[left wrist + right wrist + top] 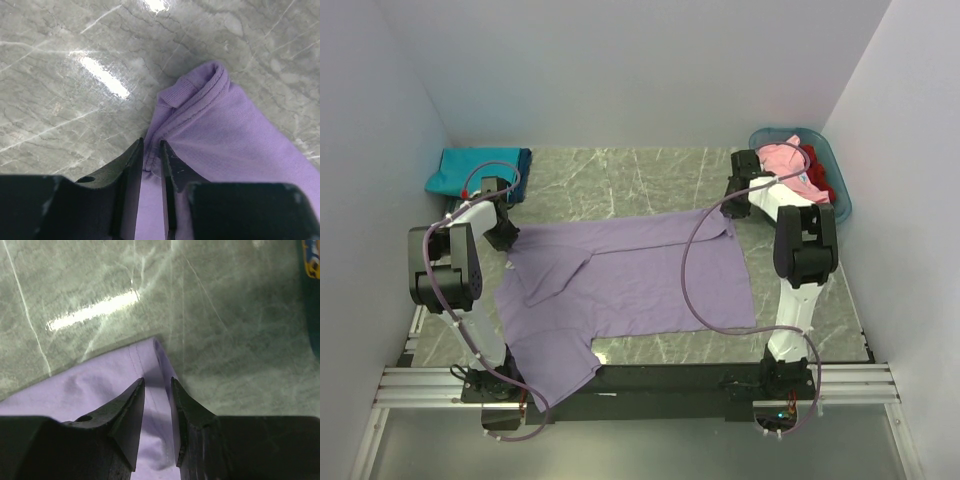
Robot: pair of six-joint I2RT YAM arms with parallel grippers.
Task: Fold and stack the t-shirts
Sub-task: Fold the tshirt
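The shirt [630, 275] lies spread mid-frame, one sleeve trailing toward the lower left. The left gripper [151, 145] is nipped almost closed on cloth at the shirt's upper-left shoulder. The right gripper [157, 382] is at the upper-right hem corner, jaws part open. The left bite looks thin, so a quick lift could slip a corner and skew the fold, and that trailing sleeve may drag. The table [620, 180] is glossy grey marble-look, probably slick. Plain pale walls close in, with a basket [835, 175] at upper right.
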